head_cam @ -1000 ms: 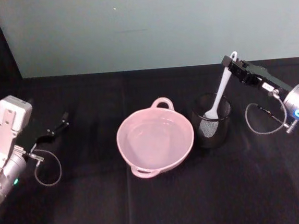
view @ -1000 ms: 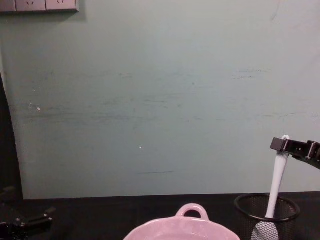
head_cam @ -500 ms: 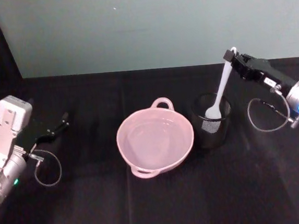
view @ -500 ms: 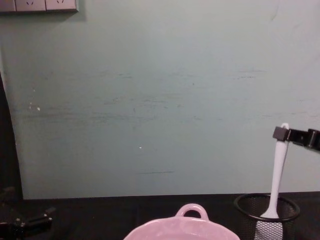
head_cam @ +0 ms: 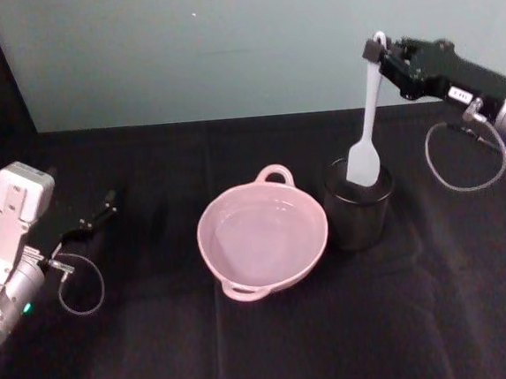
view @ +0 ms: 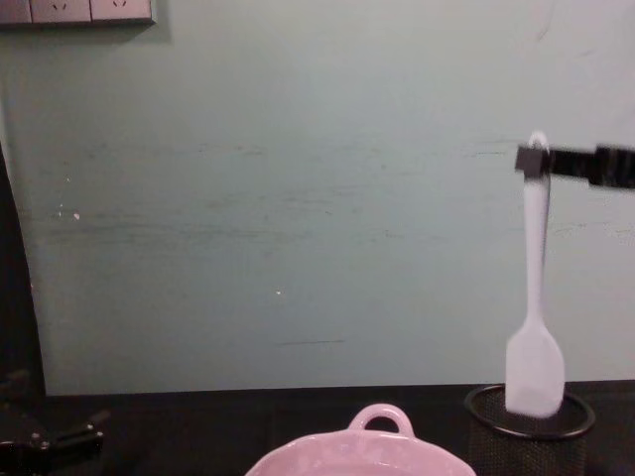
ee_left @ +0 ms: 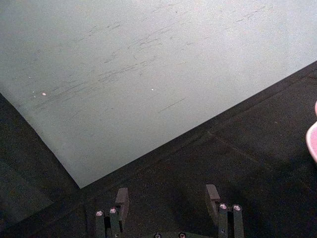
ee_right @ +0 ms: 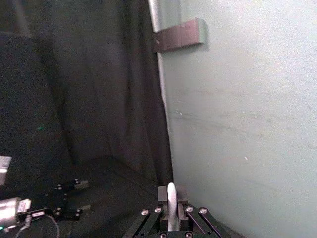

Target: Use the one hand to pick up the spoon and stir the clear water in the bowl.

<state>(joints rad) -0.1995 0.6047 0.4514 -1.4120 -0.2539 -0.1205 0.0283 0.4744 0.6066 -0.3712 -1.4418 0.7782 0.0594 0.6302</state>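
Upper right of the head view, you have the spoon hanging upright, handle tip clamped by the right gripper, flat head over the mouth of the black mesh cup. Pick-up looks done. Carrying it left to the pink bowl at frame centre and stirring the clear water is all left. Chest view adds height: the head's lower edge sits about level with the cup rim, barely clear if at all. Right wrist view shows the fingers pinching the handle end. Left gripper is parked at the left edge, its fingers apart in the left wrist view.
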